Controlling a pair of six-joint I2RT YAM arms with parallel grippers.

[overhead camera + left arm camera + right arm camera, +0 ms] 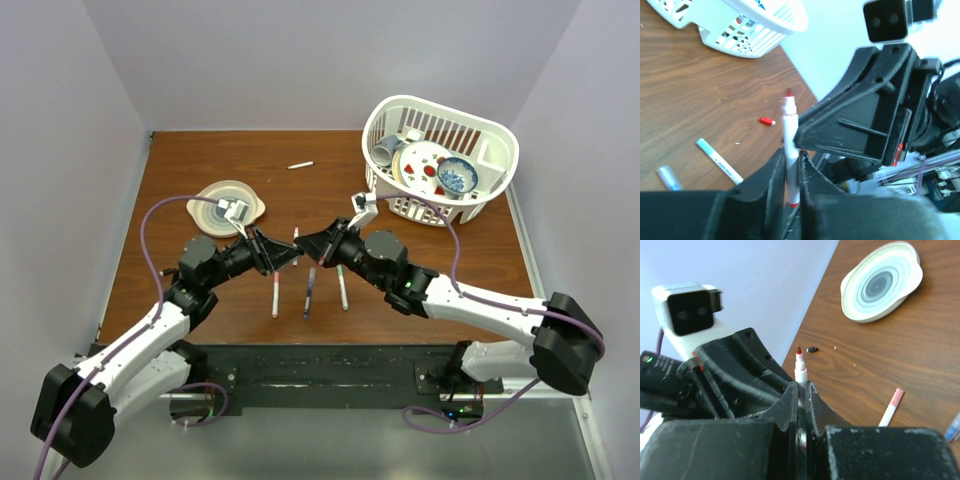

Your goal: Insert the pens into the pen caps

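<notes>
- Left end effector (791, 156): fingers nearly closed around the lower barrel of the red-tipped pen (790, 125). They look pinched on it, with no gap showing.
- Right end effector (801, 385): fully closed on the same pen. Its fingertips sit just beside the left ones, so both have hold of it at once.
- Judgement: this is a handover or regrasp in mid-air over the middle of the desk (700, 90).
- To do it well, only one side should let go, and only once the other grip is firm. The releasing side should open before anything moves, then back out straight along its own fingers so the barrel doesn't get twisted.
- Leave enough bare barrel above the pinch for a cap to seat.
- Pen axis: 6-to-12 in both wrist views, with the bare red nib at 12 and clear of both sets of fingers. The red band on the tail end sits low between the left fingers.
- Top view shows only a short stub between the two end effectors, pointing roughly 12.
- Red cap (767, 121) lies loose on the desk, about 11 o'clock from the left end effector in the left wrist view. It's the likely mate.
- A small dark cap (813, 349) lies at about 3 o'clock from the nib in the right wrist view.
</notes>
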